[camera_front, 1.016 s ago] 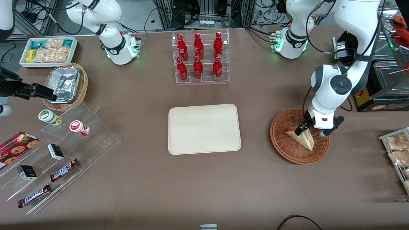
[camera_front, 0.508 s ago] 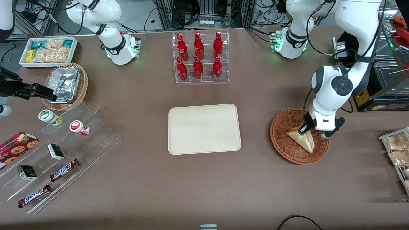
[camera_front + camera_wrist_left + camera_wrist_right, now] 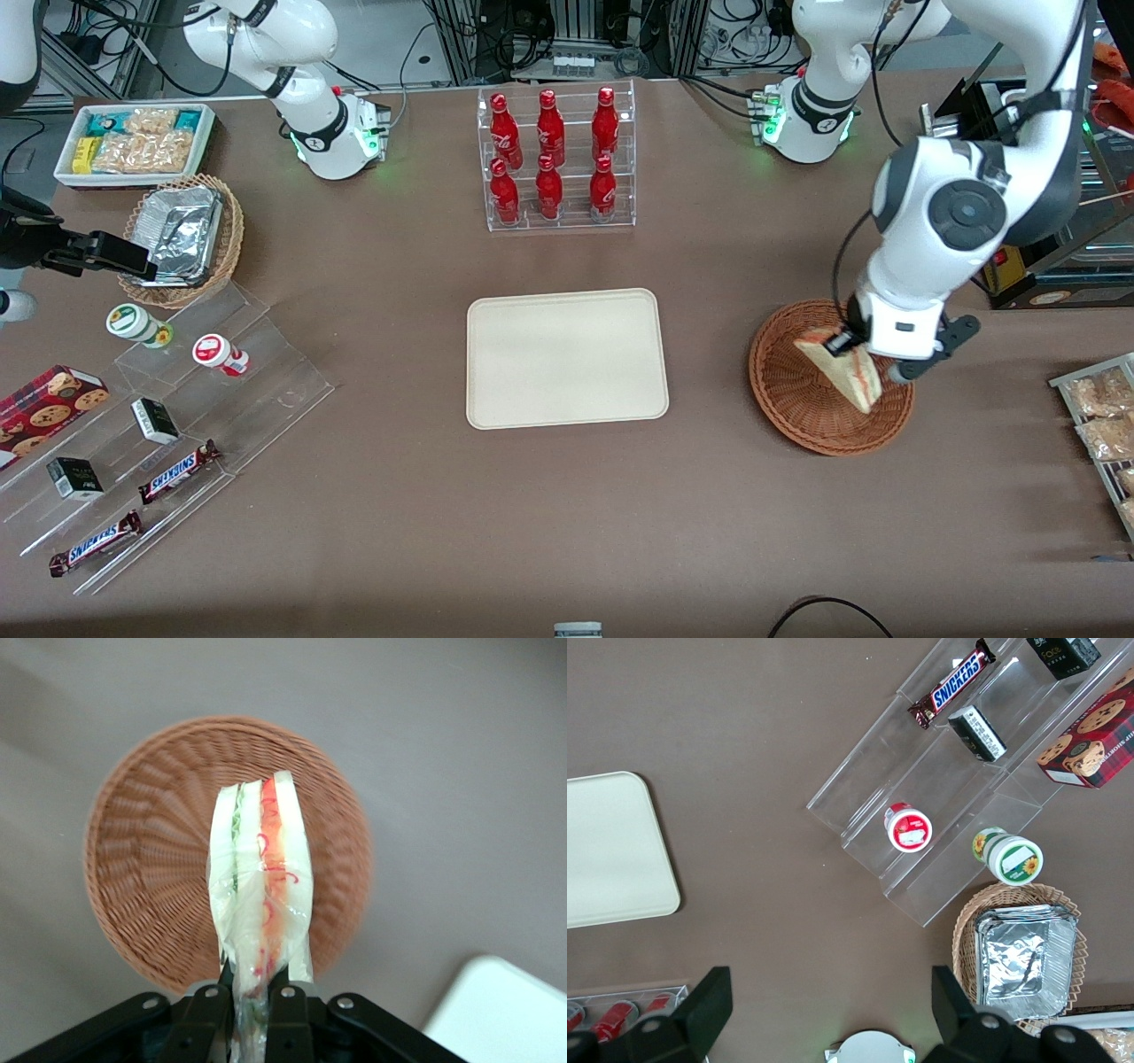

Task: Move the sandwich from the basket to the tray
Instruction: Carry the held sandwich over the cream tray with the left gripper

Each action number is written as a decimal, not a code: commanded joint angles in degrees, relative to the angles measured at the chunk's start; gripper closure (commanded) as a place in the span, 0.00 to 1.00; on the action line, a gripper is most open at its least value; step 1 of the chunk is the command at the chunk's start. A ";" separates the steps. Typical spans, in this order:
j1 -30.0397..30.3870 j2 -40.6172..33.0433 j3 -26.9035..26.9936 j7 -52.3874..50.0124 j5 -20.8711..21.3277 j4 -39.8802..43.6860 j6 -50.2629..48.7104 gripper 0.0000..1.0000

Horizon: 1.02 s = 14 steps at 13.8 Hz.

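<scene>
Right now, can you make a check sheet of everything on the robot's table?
Surface: brown table, no spills seen.
Sandwich: held by one end, hanging over the basket; the wrist view shows it clear of the weave.
Tray: bare, beside the basket, toward the parked arm's end.
Clutter: rack of red bottles; toward the parked arm's end, a clear stand with candy bars and cups, a cookie box, foil pans in a tan basket, a snack bin.
Tool: shut on the sandwich, above the basket.
Cables: one black loop at the table's near edge.
Surroundings: wires and racks past the table.
</scene>
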 commanded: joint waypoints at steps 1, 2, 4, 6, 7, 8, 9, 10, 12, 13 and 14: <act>-7.69 1.97 0.22 -1.43 0.98 3.41 -2.34 1.00; -10.94 2.93 0.21 -2.30 0.90 4.02 -2.16 1.00; -16.83 6.52 0.30 -6.25 1.07 6.91 -1.99 1.00; -20.89 9.96 0.22 -6.71 0.72 10.52 -1.63 1.00; -22.21 11.45 0.21 -6.71 0.63 11.93 -1.46 1.00; -23.88 13.56 0.21 -6.62 0.54 13.51 -0.93 1.00; -25.98 16.27 0.21 -6.53 0.89 15.35 -0.58 1.00; -27.57 19.09 0.30 -6.18 0.98 17.19 0.73 1.00; -29.25 22.88 0.30 -5.65 0.98 18.79 2.84 1.00; -29.95 24.02 0.30 -5.57 1.07 18.80 4.42 1.00; -30.39 24.91 0.30 -5.56 1.42 18.71 5.82 1.00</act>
